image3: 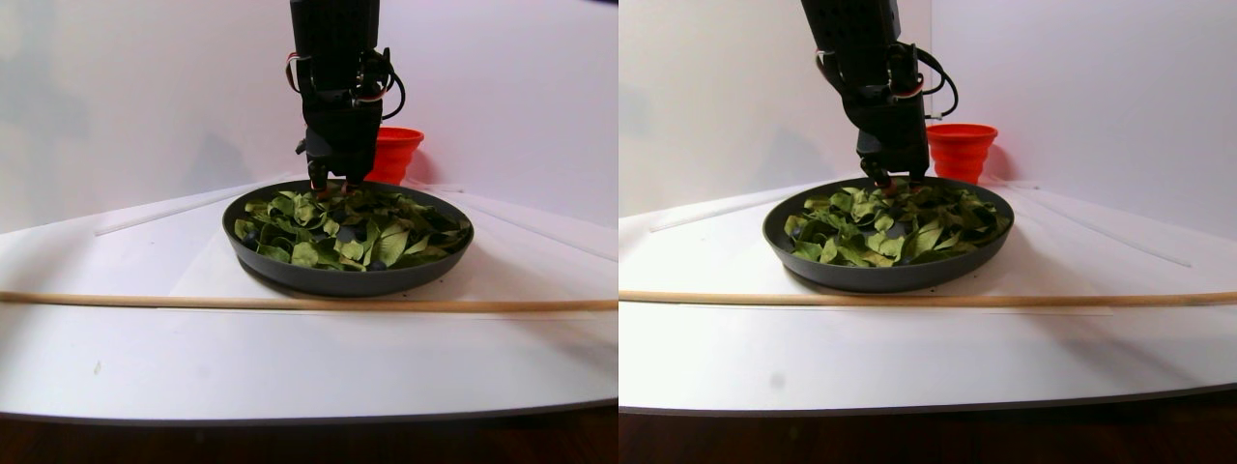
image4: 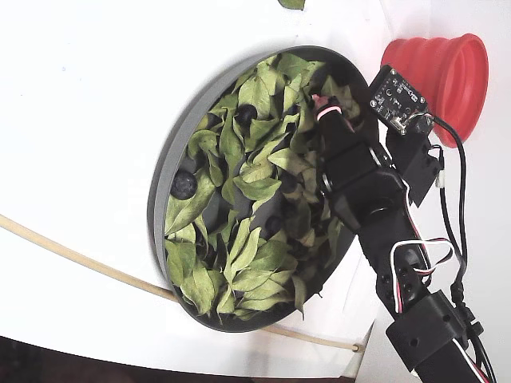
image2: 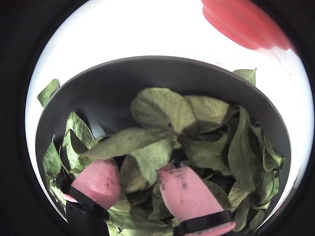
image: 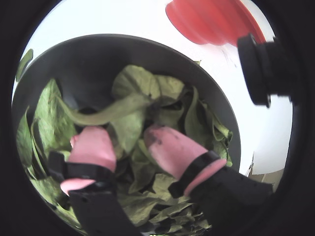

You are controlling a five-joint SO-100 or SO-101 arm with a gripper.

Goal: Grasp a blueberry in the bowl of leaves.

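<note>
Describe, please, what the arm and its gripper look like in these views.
The arm is matte black, built of blocky segments. The gripper has two rounded pink fingertips, smudged with dark specks and banded with black straps. Black, red and white wires loop along the arm. A small black circuit board sits near the wrist.

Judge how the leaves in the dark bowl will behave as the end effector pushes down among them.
The leaves look thin, curled and loosely heaped, so they will probably flex and slide aside rather than resist. They seem light: the pink fingertips may drag some along. One leaf already lies outside the bowl, so spilling seems plausible.
</note>
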